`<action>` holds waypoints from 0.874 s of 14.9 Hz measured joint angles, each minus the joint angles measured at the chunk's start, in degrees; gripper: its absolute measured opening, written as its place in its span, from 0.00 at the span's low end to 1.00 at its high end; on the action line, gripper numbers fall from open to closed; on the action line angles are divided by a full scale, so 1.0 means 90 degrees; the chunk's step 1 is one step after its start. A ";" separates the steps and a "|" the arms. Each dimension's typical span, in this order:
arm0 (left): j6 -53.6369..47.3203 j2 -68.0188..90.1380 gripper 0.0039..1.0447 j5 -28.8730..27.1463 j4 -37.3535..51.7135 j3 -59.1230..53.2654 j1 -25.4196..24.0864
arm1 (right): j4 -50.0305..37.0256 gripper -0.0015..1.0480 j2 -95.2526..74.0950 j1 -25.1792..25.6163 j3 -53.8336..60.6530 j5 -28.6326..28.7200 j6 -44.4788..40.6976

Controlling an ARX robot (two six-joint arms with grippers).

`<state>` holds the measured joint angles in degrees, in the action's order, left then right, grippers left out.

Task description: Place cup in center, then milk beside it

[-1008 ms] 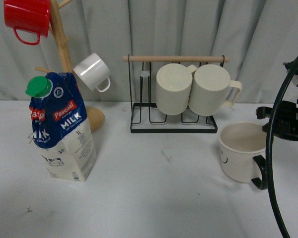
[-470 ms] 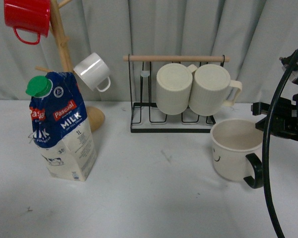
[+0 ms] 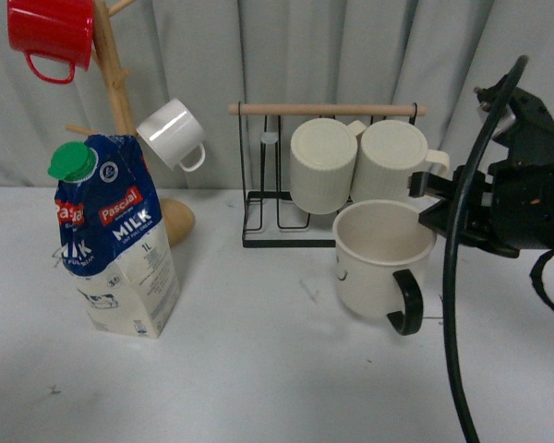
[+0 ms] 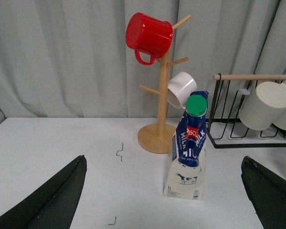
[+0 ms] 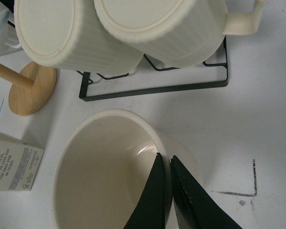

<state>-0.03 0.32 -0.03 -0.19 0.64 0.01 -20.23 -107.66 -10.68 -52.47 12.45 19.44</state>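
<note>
The right arm reaches in from the right edge of the surface (image 3: 258, 369), its black wrist tilted down and its cable looping down toward the near edge. Its right tool (image 3: 431, 220) is clamped on the rim of the cup (image 3: 380, 263). In the right wrist view the two black fingers (image 5: 155, 183) pinch the cup wall, one inside the mouth and one outside.

The cup stands nearly upright with its long axis vertical and its mouth up. Its black handle points toward the near edge and a little to the right, and its drawn face is on the side turned toward the left edge. It is right of the surface's middle, just in front of the wire rack (image 3: 286, 242) at the far edge. Whether its base touches the surface I cannot tell.

The milk (image 3: 120, 249) stands upright toward the left edge, well apart from the cup, with its green cap at the top.

The left tool (image 4: 163, 162) hangs level facing the milk, its fingers spread wide with nothing between them.
</note>
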 joint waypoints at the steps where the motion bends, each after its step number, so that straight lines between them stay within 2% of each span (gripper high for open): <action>1: 0.0000 0.0000 0.94 0.0000 0.0000 0.0000 0.0000 | -0.0090 0.03 -0.0087 -0.0087 0.0000 -0.0090 0.0061; 2: 0.0000 0.0000 0.94 0.0000 0.0000 0.0000 0.0000 | -0.0267 0.03 -0.0525 -0.0398 -0.0075 -0.0398 0.0294; 9: 0.0000 0.0000 0.94 0.0000 -0.0002 0.0000 0.0000 | -0.0367 0.03 -0.0962 -0.0731 -0.0486 -0.0687 0.0891; 10: 0.0000 0.0000 0.94 0.0000 -0.0002 0.0000 0.0000 | -0.0393 0.08 -0.0899 -0.0699 -0.0340 -0.0593 0.0879; 13: 0.0000 0.0000 0.94 0.0000 -0.0002 0.0000 0.0000 | -0.0335 0.45 -0.0194 -0.0381 -0.0085 -0.0381 0.0886</action>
<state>-0.03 0.32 -0.03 -0.21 0.64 0.01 -23.24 -109.40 -14.11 -53.23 9.02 27.42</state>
